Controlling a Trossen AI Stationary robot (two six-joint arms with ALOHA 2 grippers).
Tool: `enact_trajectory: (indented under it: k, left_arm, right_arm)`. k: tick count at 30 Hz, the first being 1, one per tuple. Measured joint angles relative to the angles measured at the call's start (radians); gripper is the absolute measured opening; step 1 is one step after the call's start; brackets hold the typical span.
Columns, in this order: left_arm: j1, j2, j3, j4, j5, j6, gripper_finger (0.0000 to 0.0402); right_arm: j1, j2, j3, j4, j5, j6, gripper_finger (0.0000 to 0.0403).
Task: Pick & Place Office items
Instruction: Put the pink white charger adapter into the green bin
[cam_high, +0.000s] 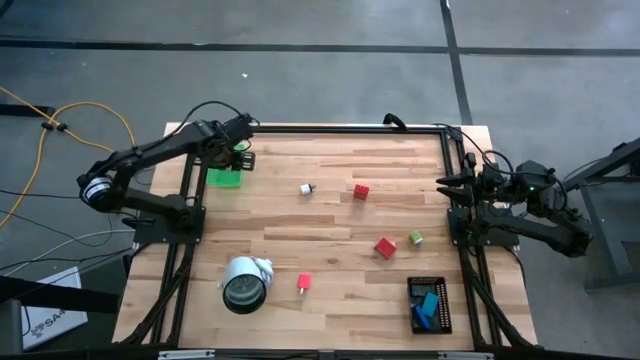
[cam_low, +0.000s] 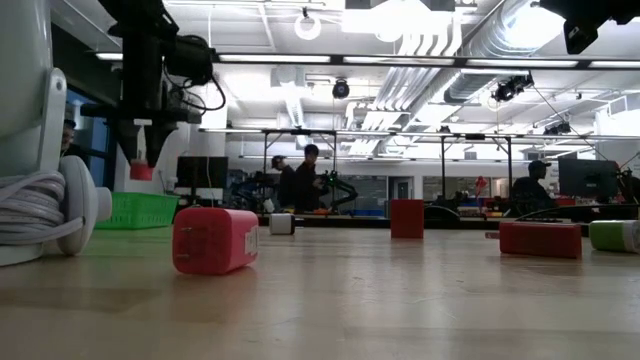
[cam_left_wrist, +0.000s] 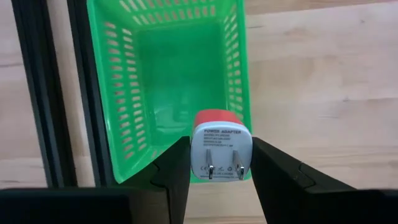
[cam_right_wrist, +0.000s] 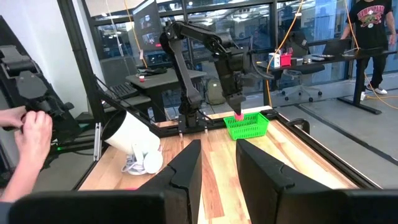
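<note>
My left gripper (cam_high: 240, 156) hangs at the table's far left, above the green tray (cam_high: 224, 179), shut on a red-and-white plug adapter (cam_left_wrist: 216, 146). Loose on the wood lie a white bit (cam_high: 306, 188), two red blocks (cam_high: 361, 191) (cam_high: 385, 247), a green cube (cam_high: 415, 238) and a red adapter (cam_high: 304, 283) resting on its side. Blue and teal bits (cam_high: 429, 305) sit in the black tray (cam_high: 443, 322). My right gripper (cam_high: 445, 186) waits at the right edge, pointing level over the table, its fingers a little apart with nothing between them. My left gripper pinches the adapter by its two opposite sides (cam_left_wrist: 194, 155) between the two fingers. The fingers come from above, pointing steeply down. The white pronged face (cam_left_wrist: 224, 167) looks up toward the wrist and the red end (cam_low: 141, 172) hangs below, clear of the green tray.
A big white-and-grey hollow cylinder (cam_high: 245, 284) lies near the front left. A black frame rail (cam_high: 340, 130) runs round the table's edges. People sit and stand in the room beyond the table.
</note>
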Motion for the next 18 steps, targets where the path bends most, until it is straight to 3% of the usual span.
enact_trajectory:
  k: [18]
  left_arm:
    - [0.047, 0.000, -0.203, 0.209, 0.055, -0.027, 0.0142]
  right_arm:
    - [0.000, 0.000, 0.000, 0.000, 0.000, 0.000, 0.0087]
